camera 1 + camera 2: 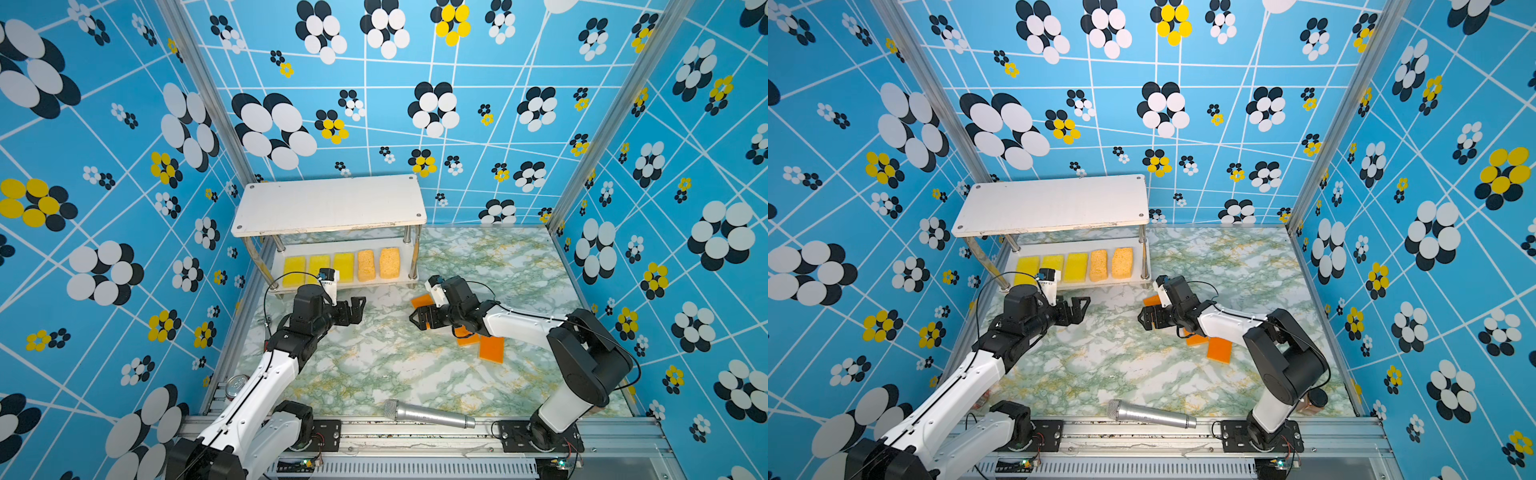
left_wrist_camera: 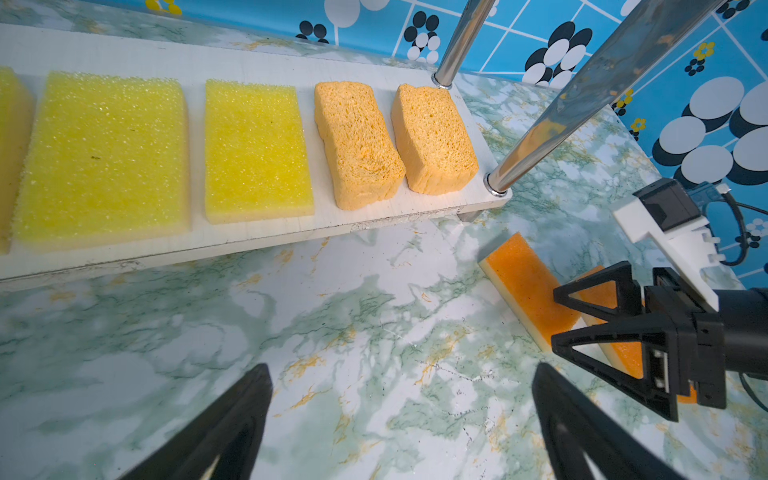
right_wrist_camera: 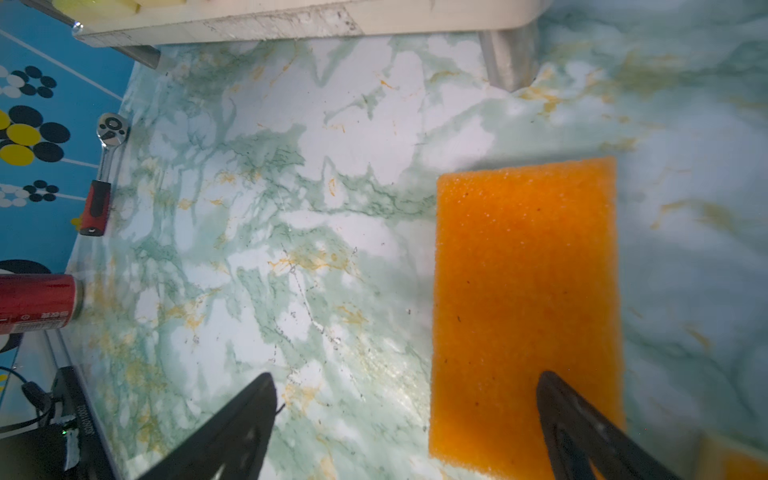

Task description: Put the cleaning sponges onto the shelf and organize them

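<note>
Five sponges [image 1: 344, 266] are laid in a row on the lower board of the shelf [image 1: 332, 203], left of centre in both top views. Three orange sponges [image 1: 491, 348] are seen on the table [image 1: 374, 365], right of centre. The left gripper [image 1: 356, 311] and the right gripper [image 1: 415, 319] are both spread wide, with nothing grasped. The print on the red can [image 3: 37, 301] cannot be read.
</note>
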You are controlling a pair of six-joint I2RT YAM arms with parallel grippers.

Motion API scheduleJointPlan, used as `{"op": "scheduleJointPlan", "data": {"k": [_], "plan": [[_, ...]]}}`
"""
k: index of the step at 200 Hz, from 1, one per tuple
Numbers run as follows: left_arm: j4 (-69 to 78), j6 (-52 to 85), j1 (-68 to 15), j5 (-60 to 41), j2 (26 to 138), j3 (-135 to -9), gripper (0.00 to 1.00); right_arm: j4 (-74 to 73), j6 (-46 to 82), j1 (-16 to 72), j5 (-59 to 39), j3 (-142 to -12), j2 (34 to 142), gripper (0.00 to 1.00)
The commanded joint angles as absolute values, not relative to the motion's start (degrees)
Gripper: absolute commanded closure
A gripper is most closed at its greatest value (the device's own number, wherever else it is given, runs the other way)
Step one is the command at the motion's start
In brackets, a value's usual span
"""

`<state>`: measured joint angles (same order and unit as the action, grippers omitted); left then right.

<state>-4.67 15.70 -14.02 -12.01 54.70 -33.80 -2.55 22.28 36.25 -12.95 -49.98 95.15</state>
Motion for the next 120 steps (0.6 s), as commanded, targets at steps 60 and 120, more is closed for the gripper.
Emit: {"op": "scheduleJointPlan", "data": {"k": [60,120], "plan": [[-4.3,16.3,-15.1,-11.8,55.3,-33.2,0.01,1.1,21.6,36.3,-5.4,-50.9,93.2,0.01],[-4.2,16.5,-15.2,-11.6,55.1,-32.9,0.01,3.0,22.0,36.3,-5.7,-53.8,97.3,0.01]]}}
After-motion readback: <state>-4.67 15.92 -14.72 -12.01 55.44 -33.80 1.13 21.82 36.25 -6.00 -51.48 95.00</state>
